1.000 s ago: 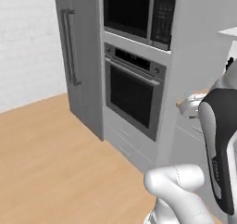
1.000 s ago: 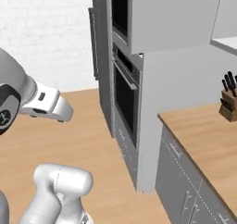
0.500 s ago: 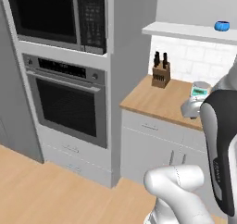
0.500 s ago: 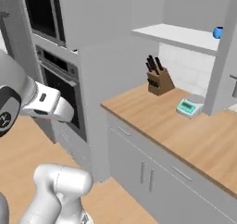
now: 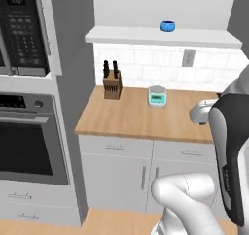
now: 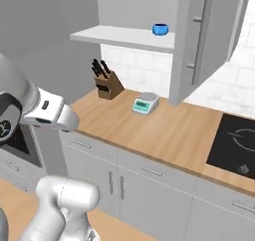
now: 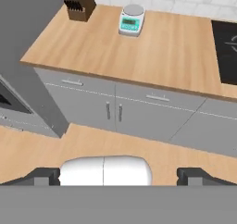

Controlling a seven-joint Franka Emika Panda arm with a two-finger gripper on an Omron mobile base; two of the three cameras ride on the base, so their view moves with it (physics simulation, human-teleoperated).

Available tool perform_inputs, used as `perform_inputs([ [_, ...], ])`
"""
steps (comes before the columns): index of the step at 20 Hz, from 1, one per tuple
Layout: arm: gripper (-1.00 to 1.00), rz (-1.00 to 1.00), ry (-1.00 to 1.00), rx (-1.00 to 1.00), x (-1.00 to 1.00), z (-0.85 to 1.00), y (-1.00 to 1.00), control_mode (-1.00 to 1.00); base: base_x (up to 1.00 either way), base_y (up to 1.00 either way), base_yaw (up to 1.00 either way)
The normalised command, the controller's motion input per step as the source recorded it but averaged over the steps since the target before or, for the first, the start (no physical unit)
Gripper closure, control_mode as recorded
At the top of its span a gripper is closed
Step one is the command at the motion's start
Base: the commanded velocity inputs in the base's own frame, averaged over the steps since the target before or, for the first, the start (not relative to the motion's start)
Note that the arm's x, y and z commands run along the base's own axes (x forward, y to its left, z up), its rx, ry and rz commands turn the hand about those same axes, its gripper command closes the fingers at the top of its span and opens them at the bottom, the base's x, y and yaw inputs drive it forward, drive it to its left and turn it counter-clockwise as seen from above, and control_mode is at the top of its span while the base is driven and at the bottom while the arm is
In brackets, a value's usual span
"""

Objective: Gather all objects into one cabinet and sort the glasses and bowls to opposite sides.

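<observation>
A: How does the gripper stand?

B: Its two dark fingertips sit far apart at the bottom of the hand view, with nothing between them. It hangs over the wooden floor, short of the base cabinets.

A: What can you count of the task's things?

B: One small blue bowl, alone on the long white shelf board, high above and well beyond the hand. One tall grey door panel stands swung out just to the bowl's right.

A: And on the wooden counter?

B: One knife block and one small kitchen scale, both ahead of the hand, the block to the scale's left. One black cooktop lies farther right.
</observation>
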Motion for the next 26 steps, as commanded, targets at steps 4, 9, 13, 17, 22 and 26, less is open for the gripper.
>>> perform_inputs([
  [4, -1.0, 0.0, 0.0, 0.0, 0.0, 0.0, 0.0, 1.0, 0.13, 0.0, -0.37],
  [9, -1.0, 0.0, 0.0, 0.0, 0.0, 0.0, 0.0, 1.0, 0.35, 0.04, -0.38],
  [13, -1.0, 0.0, 0.0, 0.0, 0.0, 0.0, 0.0, 1.0, 0.45, 0.19, -0.32],
  [17, -1.0, 0.0, 0.0, 0.0, 0.0, 0.0, 0.0, 1.0, 0.45, 0.41, -0.22],
  [22, -1.0, 0.0, 0.0, 0.0, 0.0, 0.0, 0.0, 1.0, 0.45, 0.55, -0.11],
  [26, -1.0, 0.0, 0.0, 0.0, 0.0, 0.0, 0.0, 1.0, 0.4, 0.27, -0.1],
])
